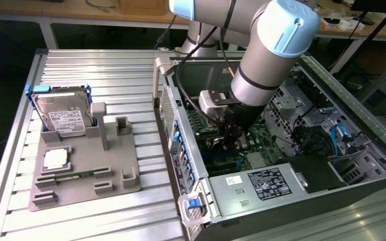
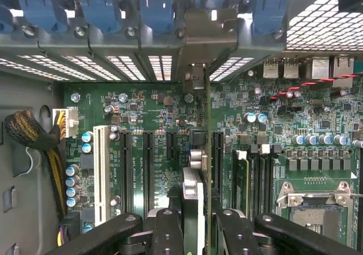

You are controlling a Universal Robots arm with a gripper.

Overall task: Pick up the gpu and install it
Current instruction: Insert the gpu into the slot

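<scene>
Nearest the wrist camera, the gripper [image 2: 193, 224] is pinched narrow on the gpu [image 2: 194, 190]. Its black fingers [image 2: 165, 232] press the card's two faces so that it stands edge-on, parallel to the long black expansion slots [image 2: 148, 164] of the motherboard [image 2: 142, 110] beneath. I judge that this alignment is what lets its edge meet a slot. Whether it is seated I cannot tell.

The gpu reads as a thin strip, silvery by the fingers, with a slim green board edge running away from them. Farther off, a silvery bracket [image 2: 207, 37] in line with the card sits at the rear wall beside blue latches [image 2: 153, 5].

In the exterior view the gripper is deep inside the open computer case [image 1: 354, 165]. At the exterior view's left, a grey holder [image 1: 79, 175] on the bench [image 1: 92, 216] props a hard drive [image 1: 62, 114] upright.
</scene>
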